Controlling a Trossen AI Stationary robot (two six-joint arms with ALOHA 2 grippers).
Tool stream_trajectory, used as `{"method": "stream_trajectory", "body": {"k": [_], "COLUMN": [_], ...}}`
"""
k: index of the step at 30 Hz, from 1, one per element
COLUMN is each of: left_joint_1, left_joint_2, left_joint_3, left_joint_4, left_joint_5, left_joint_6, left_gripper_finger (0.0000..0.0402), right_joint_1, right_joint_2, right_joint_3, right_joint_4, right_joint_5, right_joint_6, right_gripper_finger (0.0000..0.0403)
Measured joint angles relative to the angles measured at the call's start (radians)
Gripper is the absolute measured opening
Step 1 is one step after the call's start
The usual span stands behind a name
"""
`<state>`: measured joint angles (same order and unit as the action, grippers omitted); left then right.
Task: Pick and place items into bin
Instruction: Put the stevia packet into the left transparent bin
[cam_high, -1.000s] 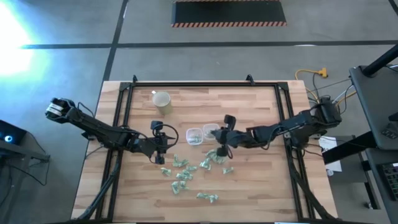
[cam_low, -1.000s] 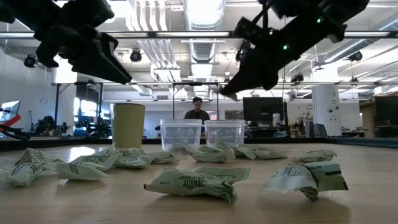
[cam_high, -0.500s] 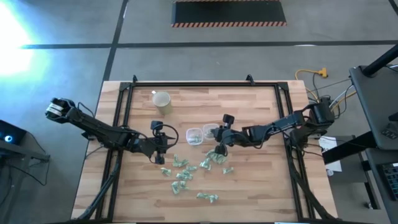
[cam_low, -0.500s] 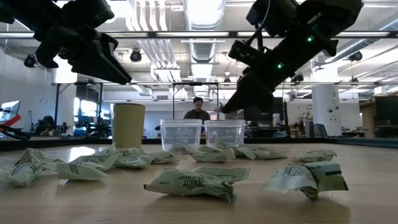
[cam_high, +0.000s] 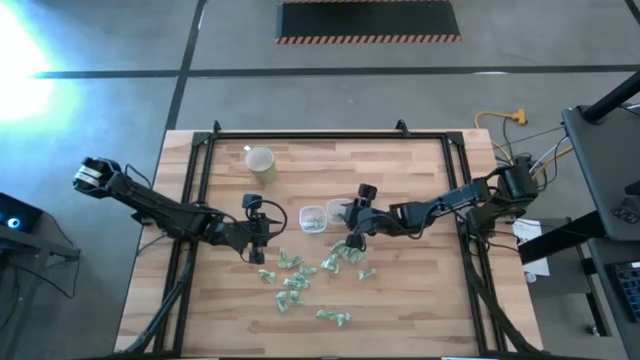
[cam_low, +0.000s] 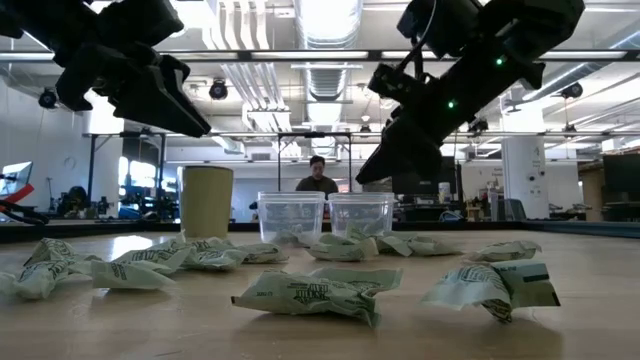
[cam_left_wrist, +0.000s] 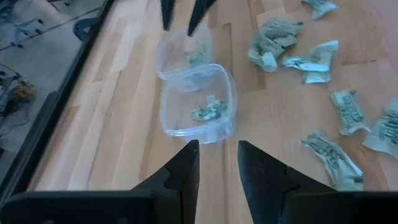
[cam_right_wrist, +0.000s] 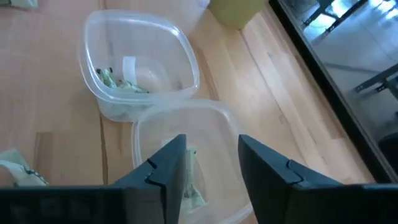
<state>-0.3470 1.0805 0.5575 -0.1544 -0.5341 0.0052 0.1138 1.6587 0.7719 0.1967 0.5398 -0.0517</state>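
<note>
Two clear bins stand side by side mid-table, the left bin (cam_high: 313, 217) and the right bin (cam_high: 339, 211). Each has a green-and-white wrapped item inside, one in the left (cam_right_wrist: 118, 81) and one in the right (cam_right_wrist: 191, 186). Several more items (cam_high: 300, 275) lie scattered on the wood nearer the front edge. My right gripper (cam_right_wrist: 208, 168) hovers open just above the right bin (cam_right_wrist: 186, 143), with nothing between its fingers. My left gripper (cam_left_wrist: 217, 165) waits open to the left of the bins, pointing at the left bin (cam_left_wrist: 199, 106), with nothing between its fingers.
A beige cup (cam_high: 261, 162) stands toward the far left of the table. A black frame (cam_high: 200, 180) runs along the table's left, far and right edges. Bare wood lies between the cup and the bins. A person sits in the room beyond the table (cam_low: 318, 178).
My right gripper has opened above the right bin. The pale piece seen at its fingertips earlier is no longer there.
</note>
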Motion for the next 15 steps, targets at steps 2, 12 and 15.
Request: {"method": "stream_trajectory", "body": {"k": [2, 12, 15], "left_joint_1": [0.000, -0.017, -0.033], "left_joint_2": [0.000, 0.044, 0.088], "left_joint_3": [0.000, -0.001, -0.003], "left_joint_4": [-0.017, -0.071, -0.092], "left_joint_5": [0.067, 0.510, 0.513], "left_joint_6": [-0.001, -0.144, -0.196], "left_gripper_finger": [0.0093, 0.0093, 0.0093], "right_joint_1": [0.009, 0.116, 0.146], "right_joint_2": [-0.021, -0.143, -0.170], "right_joint_3": [0.000, 0.000, 0.000], "right_joint_4": [-0.004, -0.038, -0.055], "right_joint_5": [0.000, 0.001, 0.002], "right_joint_6": [-0.008, -0.038, -0.038], "right_gripper_finger": [0.0141, 0.0143, 0.0143]}}
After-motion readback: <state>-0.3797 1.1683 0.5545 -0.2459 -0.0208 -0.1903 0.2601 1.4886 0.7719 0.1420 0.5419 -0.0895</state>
